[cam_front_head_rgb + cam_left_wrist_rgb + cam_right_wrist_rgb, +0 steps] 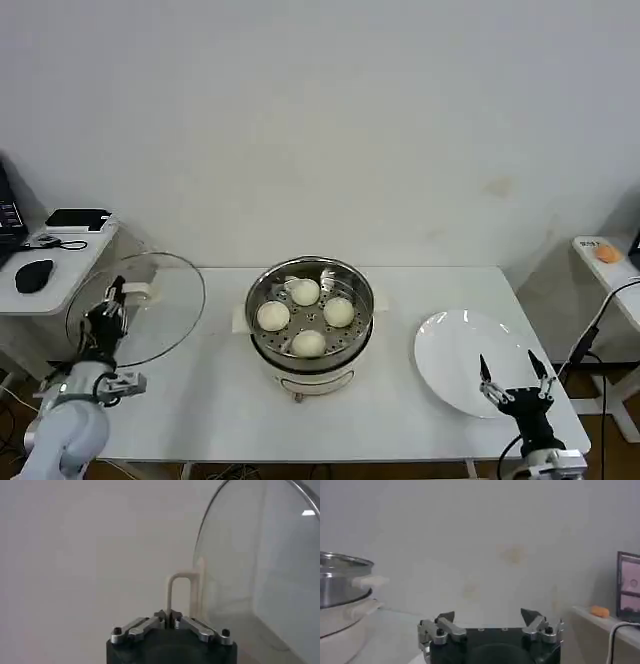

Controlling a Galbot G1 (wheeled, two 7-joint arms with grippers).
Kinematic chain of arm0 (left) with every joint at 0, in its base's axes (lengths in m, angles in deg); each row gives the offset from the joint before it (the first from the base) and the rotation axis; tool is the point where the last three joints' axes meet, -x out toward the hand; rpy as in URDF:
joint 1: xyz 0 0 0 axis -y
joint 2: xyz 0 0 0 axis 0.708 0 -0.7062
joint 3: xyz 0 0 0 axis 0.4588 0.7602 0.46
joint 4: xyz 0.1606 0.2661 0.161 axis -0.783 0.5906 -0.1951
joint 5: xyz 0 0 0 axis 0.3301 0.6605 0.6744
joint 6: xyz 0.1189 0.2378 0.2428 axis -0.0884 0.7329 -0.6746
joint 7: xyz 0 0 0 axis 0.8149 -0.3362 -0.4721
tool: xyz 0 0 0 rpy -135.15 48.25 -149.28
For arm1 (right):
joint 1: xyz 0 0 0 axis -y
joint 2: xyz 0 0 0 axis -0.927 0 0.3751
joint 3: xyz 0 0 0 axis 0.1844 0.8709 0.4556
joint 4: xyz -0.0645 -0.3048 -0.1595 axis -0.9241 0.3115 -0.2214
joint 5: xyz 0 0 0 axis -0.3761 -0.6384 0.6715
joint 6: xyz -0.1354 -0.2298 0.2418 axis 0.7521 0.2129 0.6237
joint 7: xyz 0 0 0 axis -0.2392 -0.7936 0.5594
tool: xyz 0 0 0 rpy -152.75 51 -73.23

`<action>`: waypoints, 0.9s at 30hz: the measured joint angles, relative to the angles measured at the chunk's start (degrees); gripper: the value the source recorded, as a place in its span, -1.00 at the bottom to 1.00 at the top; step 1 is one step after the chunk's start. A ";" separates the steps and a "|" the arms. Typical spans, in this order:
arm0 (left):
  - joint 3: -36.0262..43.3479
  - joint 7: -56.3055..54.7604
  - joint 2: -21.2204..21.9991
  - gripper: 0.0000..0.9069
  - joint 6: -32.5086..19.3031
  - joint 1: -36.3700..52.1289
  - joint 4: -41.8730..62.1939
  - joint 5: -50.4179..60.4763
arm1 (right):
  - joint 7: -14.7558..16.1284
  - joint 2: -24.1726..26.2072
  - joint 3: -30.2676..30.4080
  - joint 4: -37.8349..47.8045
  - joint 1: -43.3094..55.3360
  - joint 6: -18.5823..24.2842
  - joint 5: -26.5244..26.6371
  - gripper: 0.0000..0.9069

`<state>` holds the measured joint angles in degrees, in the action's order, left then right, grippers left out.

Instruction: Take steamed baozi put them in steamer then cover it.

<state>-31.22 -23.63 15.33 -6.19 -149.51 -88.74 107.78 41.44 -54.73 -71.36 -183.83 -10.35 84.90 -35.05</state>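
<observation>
Four pale round steamed baozi (pixel 305 316) sit loaded in the shiny round steel steamer (pixel 358 290) at centre frame. Lower left, left gripper (pixel 108 310) jaws pinch the handle of the clear glass cover (pixel 160 300), lifted for capping. Lower right, right gripper (pixel 514 378) idles, jaws spread.

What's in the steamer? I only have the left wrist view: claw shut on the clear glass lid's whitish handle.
Observer: Four round pale cream-white buns sit in the round shiny stainless-steel steamer.
Operator: Where's the steamer relative to the lid?
Observer: To the right of the round clear glass lid, which the left claw holds tilted, apart from the steamer.
Operator: Right arm?
Observer: The right claw is open over the near edge of the flat white round plate, right of the steamer.
</observation>
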 measured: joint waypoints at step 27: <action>24.07 20.59 16.24 -1.00 16.82 18.08 -4.42 15.59 | 0.00 -2.61 3.49 -0.51 -1.65 1.09 -6.63 1.00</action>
<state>-7.15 -3.04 31.58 10.63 -131.43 -93.16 123.37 41.44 -57.34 -67.87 -184.34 -12.00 85.99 -41.68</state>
